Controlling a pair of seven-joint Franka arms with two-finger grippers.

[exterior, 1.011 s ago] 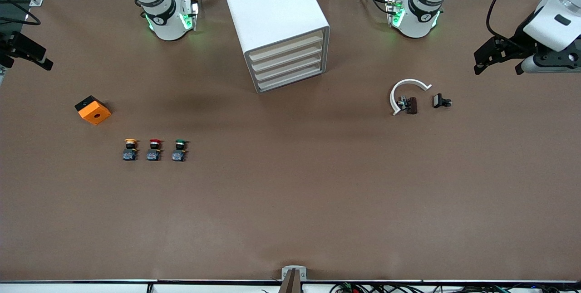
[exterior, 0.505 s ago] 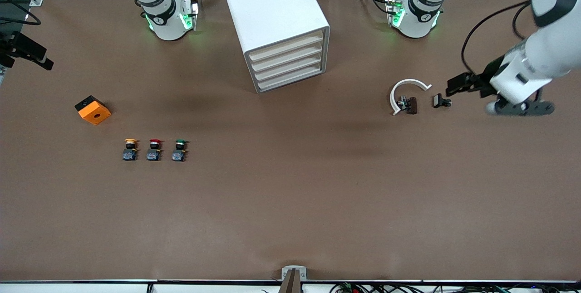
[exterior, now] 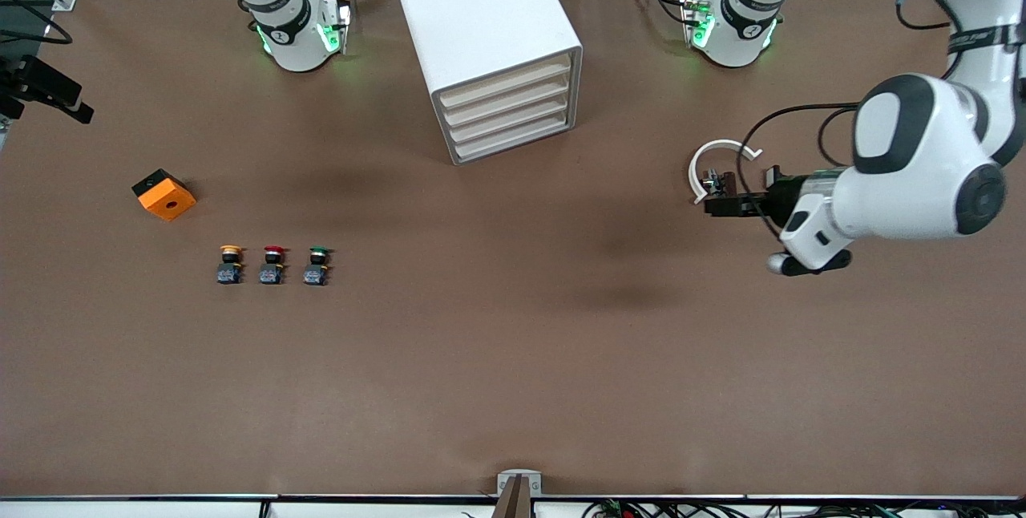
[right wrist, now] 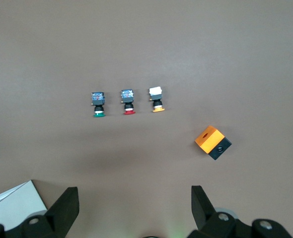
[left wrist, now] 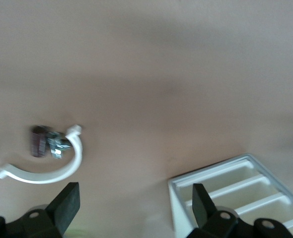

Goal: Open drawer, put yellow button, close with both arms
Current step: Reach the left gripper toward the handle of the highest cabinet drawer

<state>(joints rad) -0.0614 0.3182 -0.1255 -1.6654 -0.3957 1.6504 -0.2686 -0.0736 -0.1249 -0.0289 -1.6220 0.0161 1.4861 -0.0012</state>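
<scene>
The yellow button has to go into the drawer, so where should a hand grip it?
Grip the yellow button across its boxy dark body, coming from above. It lies on its side, and the red-capped button beside it leaves a gap for one finger.

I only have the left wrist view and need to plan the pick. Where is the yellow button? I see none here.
Observer: The yellow button stands toward the right arm's end of the table, nearer the front camera than the cabinet.
Operator: Is it alone?
Observer: No, it ends a row with a red button and a green button. The yellow one is closest to an orange box.
Operator: Is the right end effector on it?
Observer: No. The right end effector is open, holds nothing and touches none of the three buttons.
</scene>
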